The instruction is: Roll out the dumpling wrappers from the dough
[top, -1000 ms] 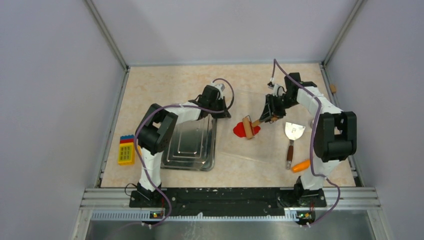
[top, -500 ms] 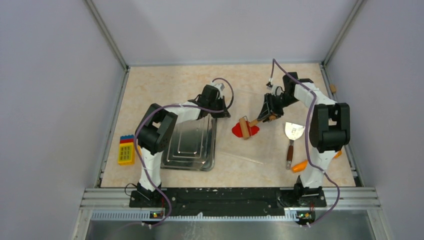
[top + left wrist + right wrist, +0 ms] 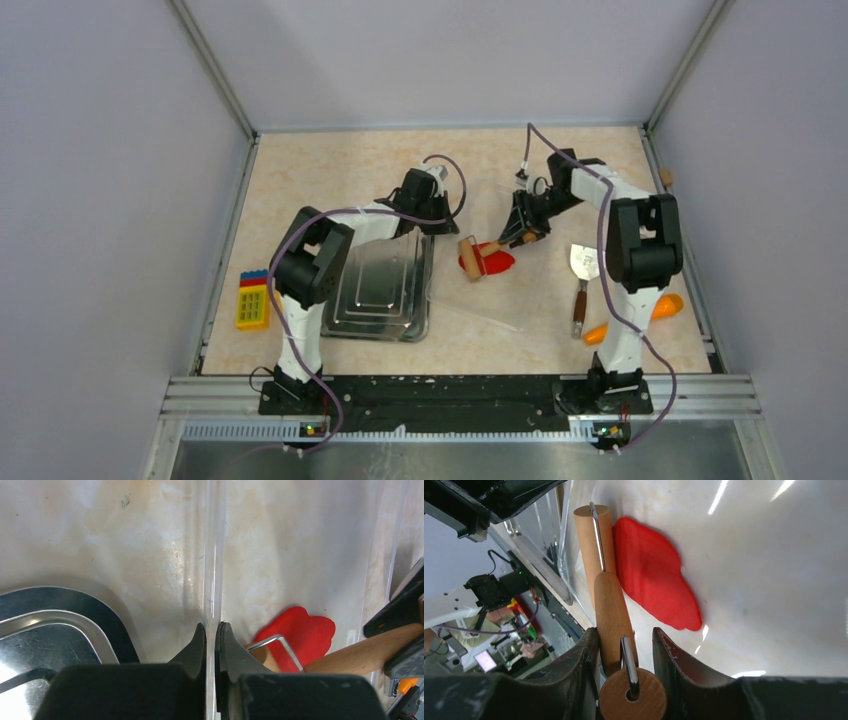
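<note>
table (image 3: 330, 170): tan stone-look top; all the work sits right of centre.
clear sheet (image 3: 500, 292): transparent rolling mat lying from centre toward 5 o'clock. It keeps the clay off the table. In the top view it is barely an outline; the left wrist view shows its edge as a bright ridge.
metal tray (image 3: 385, 290): at 9 o'clock of the sheet, nothing on it; probably where finished pieces go.
left gripper (image 3: 211, 630): fingers pressed together on the sheet's 9 o'clock edge, likely an anchor so the mat does not slide under the roller. Only the left wrist view shows the pinch; from above the arm hides it.
right gripper (image 3: 624, 632): clamped round the wooden handle, wrist reaching in from 1 o'clock. A sliver of gap shows at one finger, but the grip looks firm enough.
pastry roller (image 3: 591, 545): the barrel lies along the dough's 9 o'clock edge, touching it, handle angled back to the gripper. I judge it at the end of a stroke.
spatula (image 3: 585, 270): at 3 o'clock of the dough, lying free, seen only from above.
dough (image 3: 654, 580): red, on the sheet just right of table centre. Flattened to an irregular lobed sheet in the right wrist view; a mere blob from above.
carrot (image 3: 600, 333): at 5 o'clock, partly behind the right arm.
toy blocks (image 3: 252, 300): far 9 o'clock.
dumpling wrappers: no round disc in any view, so cutting is not yet done.
</note>
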You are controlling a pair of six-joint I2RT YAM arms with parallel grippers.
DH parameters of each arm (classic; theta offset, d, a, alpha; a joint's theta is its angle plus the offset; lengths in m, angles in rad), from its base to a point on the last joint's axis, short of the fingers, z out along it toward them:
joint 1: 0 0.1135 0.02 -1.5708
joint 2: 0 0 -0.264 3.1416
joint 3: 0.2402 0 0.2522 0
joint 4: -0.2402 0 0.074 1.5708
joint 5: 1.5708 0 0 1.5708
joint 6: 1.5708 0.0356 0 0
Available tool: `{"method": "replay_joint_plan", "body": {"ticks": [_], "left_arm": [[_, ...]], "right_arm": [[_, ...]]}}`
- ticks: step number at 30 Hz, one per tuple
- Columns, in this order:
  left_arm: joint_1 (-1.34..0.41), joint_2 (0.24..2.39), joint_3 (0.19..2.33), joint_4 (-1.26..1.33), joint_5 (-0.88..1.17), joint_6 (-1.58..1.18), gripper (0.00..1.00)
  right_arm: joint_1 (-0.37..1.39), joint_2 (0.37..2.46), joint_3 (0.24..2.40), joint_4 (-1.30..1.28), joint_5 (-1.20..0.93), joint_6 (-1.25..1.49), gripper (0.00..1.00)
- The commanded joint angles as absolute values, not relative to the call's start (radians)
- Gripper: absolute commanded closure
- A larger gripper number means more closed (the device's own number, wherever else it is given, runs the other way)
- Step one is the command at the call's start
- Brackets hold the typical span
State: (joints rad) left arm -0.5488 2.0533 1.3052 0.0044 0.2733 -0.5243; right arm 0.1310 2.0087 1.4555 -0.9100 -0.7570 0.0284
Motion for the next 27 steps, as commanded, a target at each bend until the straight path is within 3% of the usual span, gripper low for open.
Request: {"method": "replay_joint_plan", "body": {"ticks": [1,7,11,17,27], "left_arm": [[-0.550,2.107,1.277,-0.077,0.228,-0.509,1.00],[-0.550,2.112,1.279,-0.075,0.227,-0.512,1.00],[-0.549,2.114,1.281,-0.073,0.225,-0.511,1.00],[-0.550,2.121,1.293,-0.074,0.227,-0.497,1.00],[-0.551,2.131,1.311,-0.073,0.246,-0.483,1.00]], "right_arm": [[0.210,2.145,1.404,-0.802,-0.304,-0.051,1.00],[0.236,2.155,1.412,-0.806,-0.321,-0.043,1.00],[0.251,2.118,1.440,-0.835,-0.456,-0.049,1.00],[0.252,1.892,1.481,-0.920,-0.625,-0.078,1.00],[0.209,1.634,1.406,-0.940,-0.593,-0.066,1.00]]}}
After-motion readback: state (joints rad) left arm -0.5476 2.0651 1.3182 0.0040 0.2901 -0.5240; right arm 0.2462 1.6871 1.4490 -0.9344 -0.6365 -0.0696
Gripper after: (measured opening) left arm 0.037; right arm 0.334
